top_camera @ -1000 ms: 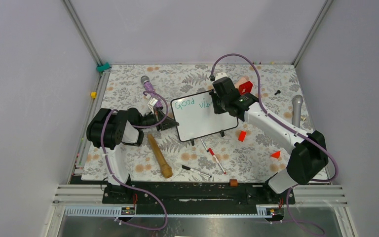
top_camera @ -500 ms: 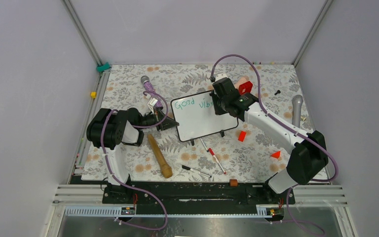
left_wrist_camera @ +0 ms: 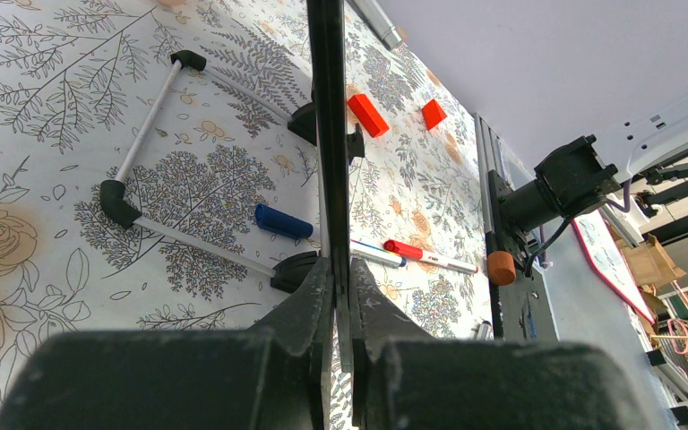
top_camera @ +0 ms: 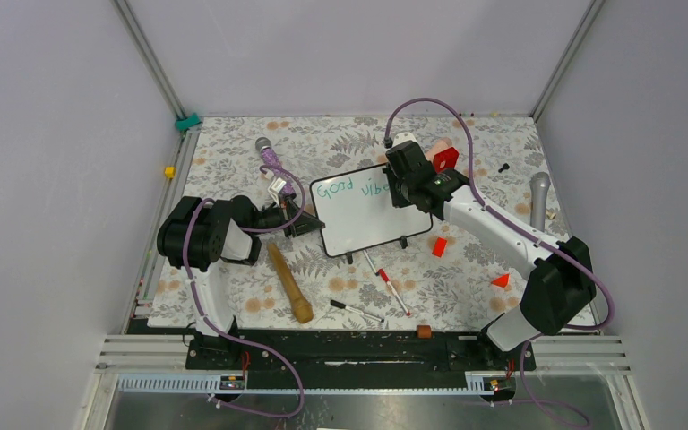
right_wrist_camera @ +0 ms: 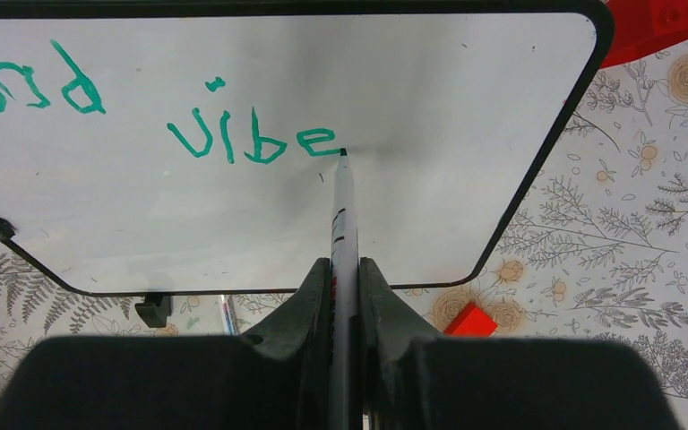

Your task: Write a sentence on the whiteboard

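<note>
The whiteboard (top_camera: 372, 224) stands tilted on its two black feet at the middle of the table. The sentence (top_camera: 349, 189) is green and reads "Good vibe" on one line; the right wrist view shows "vibe" (right_wrist_camera: 251, 143). My right gripper (right_wrist_camera: 344, 269) is shut on a white marker (right_wrist_camera: 344, 210), whose tip touches the board just after the last "e". It sits over the board's right part in the top view (top_camera: 403, 186). My left gripper (left_wrist_camera: 336, 278) is shut on the whiteboard's black frame (left_wrist_camera: 327, 134), at the board's left edge (top_camera: 309, 220).
A wooden pestle (top_camera: 288, 284), a black-capped marker (top_camera: 356, 310) and a red-capped marker (top_camera: 392, 288) lie in front of the board. Red blocks (top_camera: 439, 246) (top_camera: 501, 280) lie to the right. A grey microphone (top_camera: 538, 199) and a purple-handled one (top_camera: 269, 154) lie further out.
My right gripper has crept slightly to the right along the written line with the marker. The left arm and the board have not moved.
</note>
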`<action>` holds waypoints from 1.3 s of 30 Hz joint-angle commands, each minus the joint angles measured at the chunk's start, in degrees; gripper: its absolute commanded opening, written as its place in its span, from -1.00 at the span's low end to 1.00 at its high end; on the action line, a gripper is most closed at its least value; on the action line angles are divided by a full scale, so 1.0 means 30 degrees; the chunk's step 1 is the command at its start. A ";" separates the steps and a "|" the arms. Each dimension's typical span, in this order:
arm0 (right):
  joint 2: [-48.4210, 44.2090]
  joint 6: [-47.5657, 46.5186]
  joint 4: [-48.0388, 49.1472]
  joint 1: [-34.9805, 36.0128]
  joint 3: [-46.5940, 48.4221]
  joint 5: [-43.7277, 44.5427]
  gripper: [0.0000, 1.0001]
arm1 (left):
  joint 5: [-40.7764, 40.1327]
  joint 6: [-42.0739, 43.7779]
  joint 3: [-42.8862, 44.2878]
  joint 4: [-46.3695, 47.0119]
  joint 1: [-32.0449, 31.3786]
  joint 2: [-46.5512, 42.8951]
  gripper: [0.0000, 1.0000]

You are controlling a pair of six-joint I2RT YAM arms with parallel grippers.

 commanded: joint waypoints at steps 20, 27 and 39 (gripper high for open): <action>-0.1961 -0.0049 0.1452 -0.0089 -0.0927 0.0769 -1.00 | 0.0383 0.1058 0.0255 0.0596 -0.0143 0.0364 -1.00; -0.1325 -0.0054 0.1420 -0.0086 -0.0353 0.1509 -1.00 | 0.0376 0.1063 0.0290 0.0598 -0.0149 0.0369 -1.00; -0.0953 -0.0070 0.1433 -0.0134 0.0030 0.1812 -1.00 | 0.0351 0.1059 0.0291 0.0586 -0.0157 0.0354 -1.00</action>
